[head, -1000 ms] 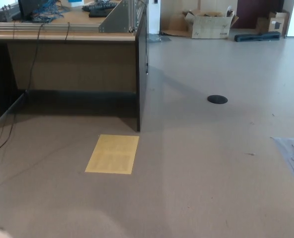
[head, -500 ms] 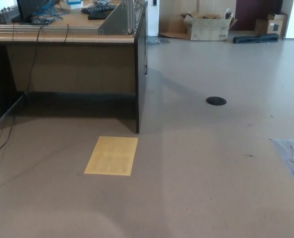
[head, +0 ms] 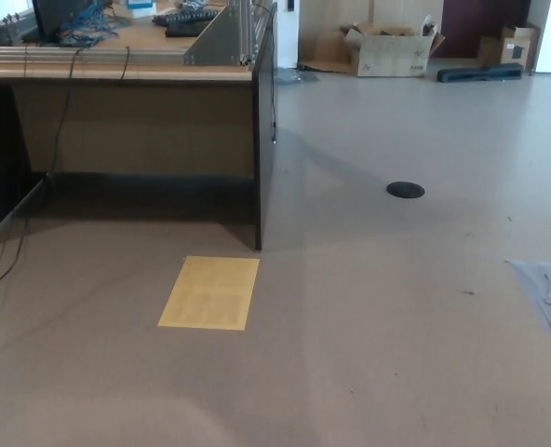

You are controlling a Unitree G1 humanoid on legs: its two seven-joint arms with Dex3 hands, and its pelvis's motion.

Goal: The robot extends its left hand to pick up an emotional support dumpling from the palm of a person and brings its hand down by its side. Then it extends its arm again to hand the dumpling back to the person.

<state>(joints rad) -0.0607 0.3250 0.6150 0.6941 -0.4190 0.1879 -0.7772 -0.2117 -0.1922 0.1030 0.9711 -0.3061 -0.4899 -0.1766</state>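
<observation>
Looking down on bare floor (head: 396,307); showing no hand, no arm, no person, no dumpling. Impossible to tell whether either hand is spread, pressed together or pinching anything, both lying outside the picture. Impossible likewise to say where the dumpling is: perhaps in the left hand down at the side, perhaps with the person, neither appearing here.

Seeing only surroundings: desk (head: 127,112) standing at upper left with cables (head: 63,121) trailing down its front, yellow sheet (head: 209,291) lying flat on the floor just before the desk's corner, dark round disc (head: 405,190) farther right, cardboard box (head: 387,48) against the far wall, grey scrap (head: 550,291) at the right edge.

Judging the decisive relation as unreadable: which way the dumpling lies from the left hand, or how its long axis runs, not showing at all. Guessing only that the left arm, named by the task, is hanging low beyond the lower left border, and that any reach would enter from there.
</observation>
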